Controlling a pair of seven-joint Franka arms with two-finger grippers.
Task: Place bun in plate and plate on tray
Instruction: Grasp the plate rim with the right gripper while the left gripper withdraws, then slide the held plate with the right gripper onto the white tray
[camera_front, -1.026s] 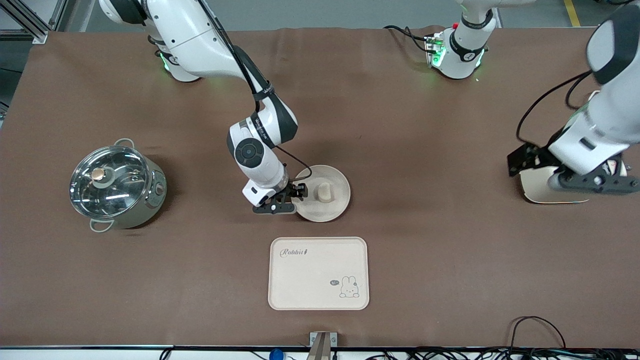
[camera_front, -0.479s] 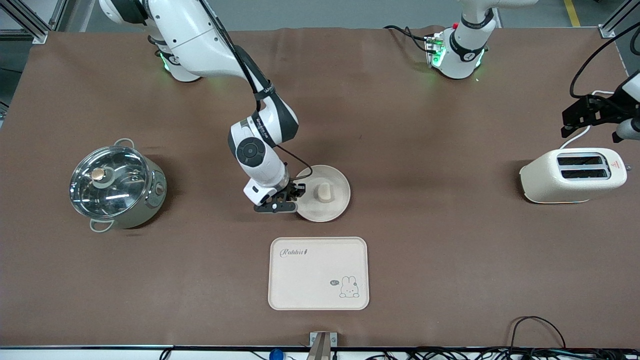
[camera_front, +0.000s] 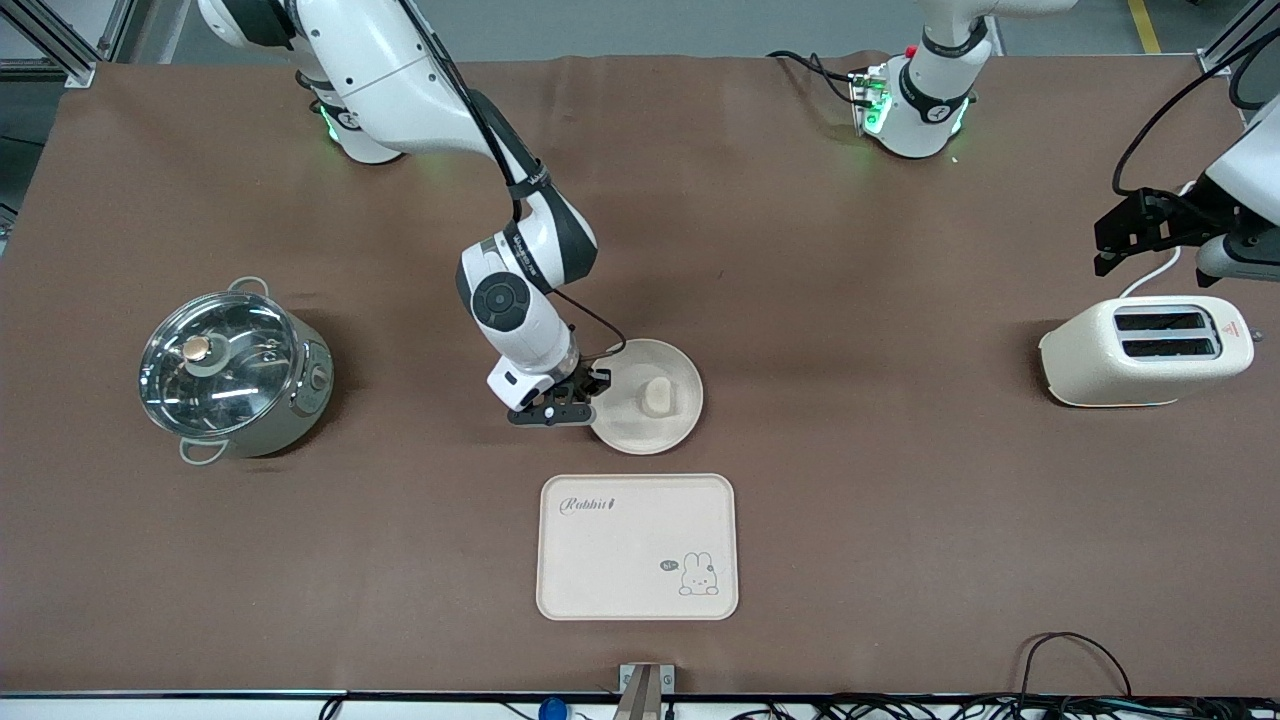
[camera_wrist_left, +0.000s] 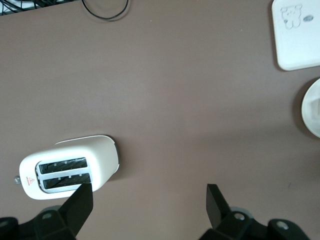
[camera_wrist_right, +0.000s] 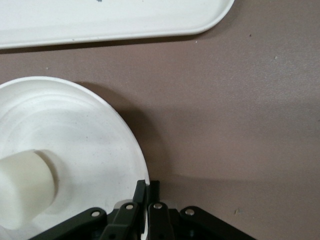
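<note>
The bun (camera_front: 655, 395) sits in the round cream plate (camera_front: 672, 425) at the table's middle; both show in the right wrist view, bun (camera_wrist_right: 22, 187) and plate (camera_wrist_right: 85, 130). My right gripper (camera_front: 590, 392) is shut on the plate's rim at the side toward the right arm's end, its fingers (camera_wrist_right: 141, 191) pinching the edge. The rectangular tray (camera_front: 637, 546) with "Rabbit" script lies nearer the front camera than the plate; it also shows in the right wrist view (camera_wrist_right: 100, 20). My left gripper (camera_wrist_left: 149, 199) is open and empty, up in the air beside the toaster (camera_front: 1145, 350).
A cream toaster (camera_wrist_left: 70, 167) stands at the left arm's end of the table. A steel pot with a glass lid (camera_front: 232, 370) stands at the right arm's end. The tray's corner (camera_wrist_left: 297, 35) and the plate's edge (camera_wrist_left: 312, 107) show in the left wrist view.
The plate with the bun has shifted slightly toward the tray in my right gripper's hold. My left arm has risen away from over the toaster, uncovering it.
</note>
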